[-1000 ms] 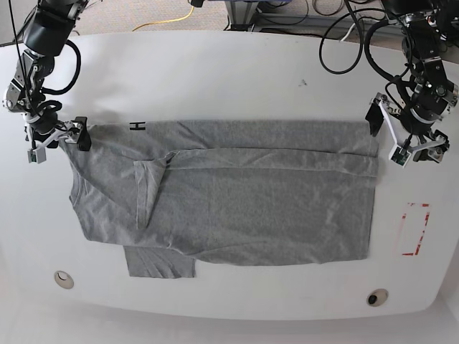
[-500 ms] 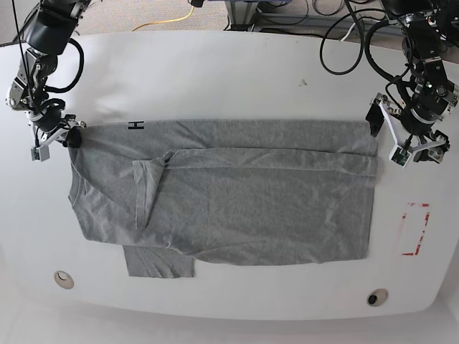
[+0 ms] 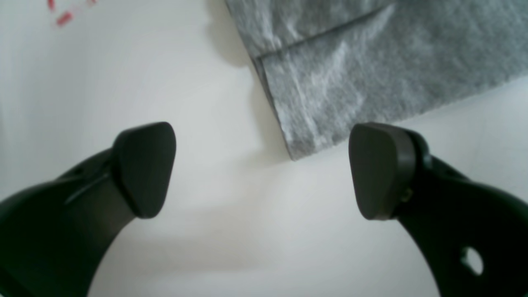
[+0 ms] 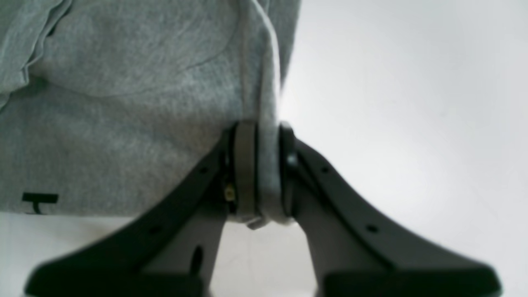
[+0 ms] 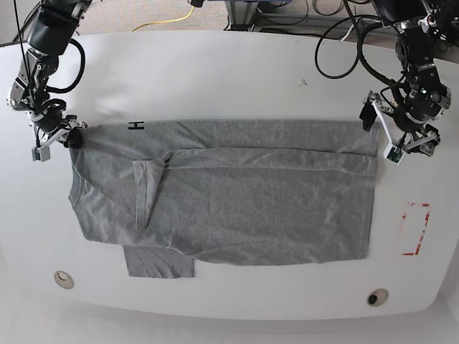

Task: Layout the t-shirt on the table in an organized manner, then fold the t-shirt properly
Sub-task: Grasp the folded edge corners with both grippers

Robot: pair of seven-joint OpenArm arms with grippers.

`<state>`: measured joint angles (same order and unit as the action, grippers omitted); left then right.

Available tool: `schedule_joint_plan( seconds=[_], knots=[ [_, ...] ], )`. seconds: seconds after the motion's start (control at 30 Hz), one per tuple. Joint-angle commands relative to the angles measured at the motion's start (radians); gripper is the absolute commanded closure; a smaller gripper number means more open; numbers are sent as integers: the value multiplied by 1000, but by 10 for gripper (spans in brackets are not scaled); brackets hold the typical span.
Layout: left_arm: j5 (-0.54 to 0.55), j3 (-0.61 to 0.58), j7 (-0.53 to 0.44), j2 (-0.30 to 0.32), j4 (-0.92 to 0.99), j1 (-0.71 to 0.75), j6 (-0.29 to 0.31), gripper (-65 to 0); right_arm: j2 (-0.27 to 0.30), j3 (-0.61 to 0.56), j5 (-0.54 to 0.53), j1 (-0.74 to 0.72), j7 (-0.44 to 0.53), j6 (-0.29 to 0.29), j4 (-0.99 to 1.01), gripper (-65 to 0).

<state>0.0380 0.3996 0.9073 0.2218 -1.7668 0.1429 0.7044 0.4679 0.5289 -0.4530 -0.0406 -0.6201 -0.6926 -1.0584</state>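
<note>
Grey t-shirt [image 5: 237, 197]: flat on the white table [image 5: 215, 79], partly folded. Right gripper [image 4: 260, 173]: clamped on its far shoulder corner, likely for folding. Left gripper [image 3: 264, 171]: jaws apart, coming down above the hem corner, unheld.

- The grey t-shirt [image 5: 237, 193] lies flat, folded lengthwise, one sleeve poking out below, black lettering at its top edge.
- The white table [image 5: 215, 79] carries it.
</note>
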Motion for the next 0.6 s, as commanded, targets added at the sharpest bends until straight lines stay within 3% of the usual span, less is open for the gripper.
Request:
schedule_joint_plan(
  seconds=[0.0, 0.57],
  knots=[
    [6, 3, -61, 12, 9, -6, -6, -650, 19, 4, -11, -11, 9, -6, -15, -67],
    [6, -3, -138, 0, 184, -19, -6, -650, 19, 6, -14, -11, 7, -6, -19, -67]
  ],
)
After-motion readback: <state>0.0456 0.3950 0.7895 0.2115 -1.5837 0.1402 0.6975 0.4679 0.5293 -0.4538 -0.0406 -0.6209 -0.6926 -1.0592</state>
